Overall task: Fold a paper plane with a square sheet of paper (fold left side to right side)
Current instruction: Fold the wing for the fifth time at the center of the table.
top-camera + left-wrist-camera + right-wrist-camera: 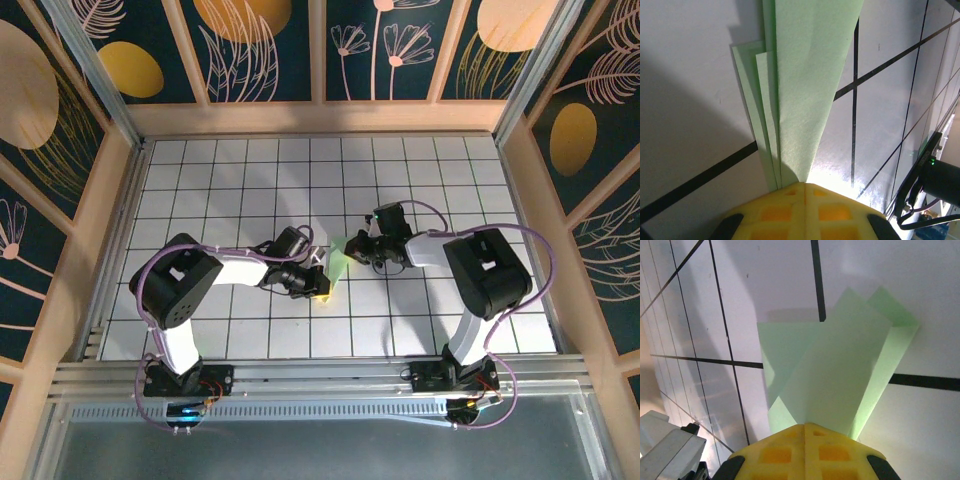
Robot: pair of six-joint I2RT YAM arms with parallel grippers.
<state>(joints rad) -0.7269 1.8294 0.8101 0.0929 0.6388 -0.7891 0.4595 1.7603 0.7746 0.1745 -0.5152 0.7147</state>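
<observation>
Creasing looks to be the step in hand: the paper (pixel 338 262), folded into a narrow layered wedge, lies at the middle of the table (pixel 250 180), with the left gripper (pixel 321 286) at its 7 o'clock end and the right gripper (pixel 360 250) at its 1 o'clock end. Both grippers are clenched, yellow pads (pixel 830 212) pressed together, tips right at the paper. Whether each nips a layer or only bears down on it I cannot tell. From the left wrist the wedge narrows to the fingertips, and stepped lower edges peek out at the top flap's 9 o'clock, so the layers are not flush. From the right wrist a broad flap runs from the tips toward 1 o'clock, its 3 o'clock edge seemingly raised. To do this well, I would anchor the narrow end with one gripper and let the other work alone, sweeping low and slowly along the fold, away from the anchor. Thin paper will likely skate, so pressure should go straight down before any sideways travel.
</observation>
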